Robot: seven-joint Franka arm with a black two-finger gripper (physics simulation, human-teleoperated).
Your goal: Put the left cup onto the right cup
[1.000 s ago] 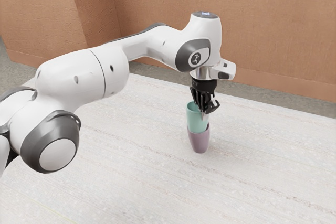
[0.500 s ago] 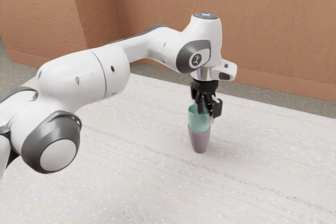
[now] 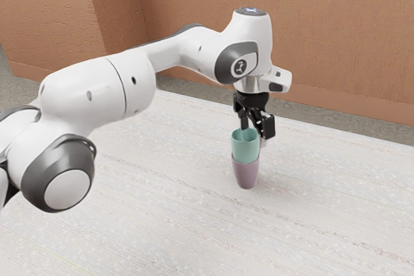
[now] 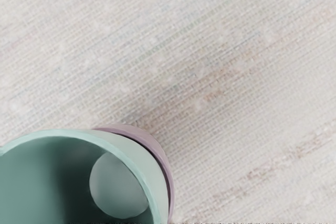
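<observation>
A terracotta, rough-textured wall (image 3: 336,24) spans the top of the frame, folding at a corner in the upper left. Below its paler baseboard (image 3: 349,103) runs a strip of grey floor (image 3: 369,125). A pale table (image 3: 162,224) with fine streaked grain fills the lower frame under even light.

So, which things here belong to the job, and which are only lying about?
Belong to the job:
- green cup, sitting in the purple one
- purple cup, standing on the table
- tool, open, just above the green cup's rim

Only surroundings:
- table
- wall
- floor
</observation>
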